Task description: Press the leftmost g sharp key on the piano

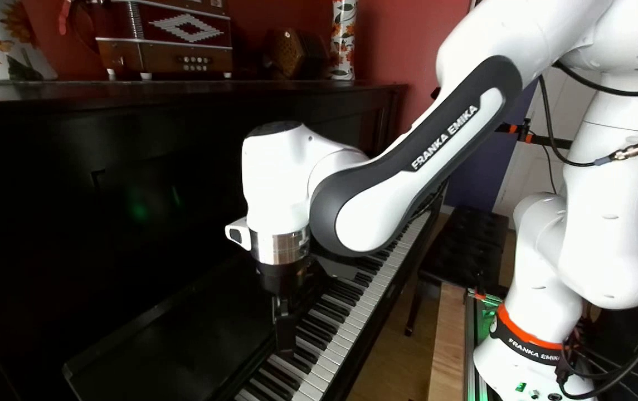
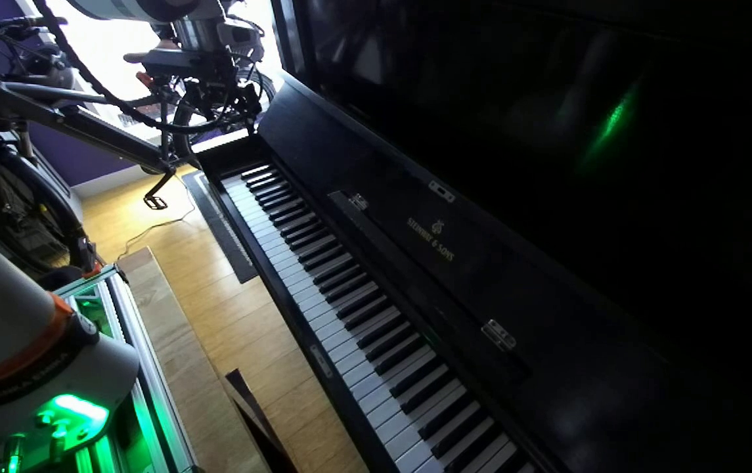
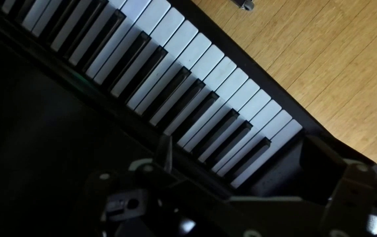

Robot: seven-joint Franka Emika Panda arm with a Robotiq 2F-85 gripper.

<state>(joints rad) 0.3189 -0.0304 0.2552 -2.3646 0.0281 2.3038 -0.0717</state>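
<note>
The glossy black piano [image 1: 146, 223] shows in both exterior views [image 2: 513, 263], its long key row uncovered. In the wrist view the low end of the keyboard [image 3: 223, 70] runs diagonally to the lower right. There the leftmost g sharp key [image 3: 183, 101] is the middle black key in the first group of three from that end. My gripper [image 3: 239, 148] is open and empty. Its fingers stand wide apart, one near the back of the keys, the other beyond the keyboard's end block. In the exterior views the gripper [image 1: 284, 334] points down over the low end [image 2: 238, 115].
A black bench [image 1: 463, 245] and a wooden board [image 1: 448, 334] stand between the piano and the robot base. Bicycles [image 2: 80, 125] are beyond the low end. The open lid [image 2: 428, 230] rises behind the keys. An accordion [image 1: 168, 36] sits on top.
</note>
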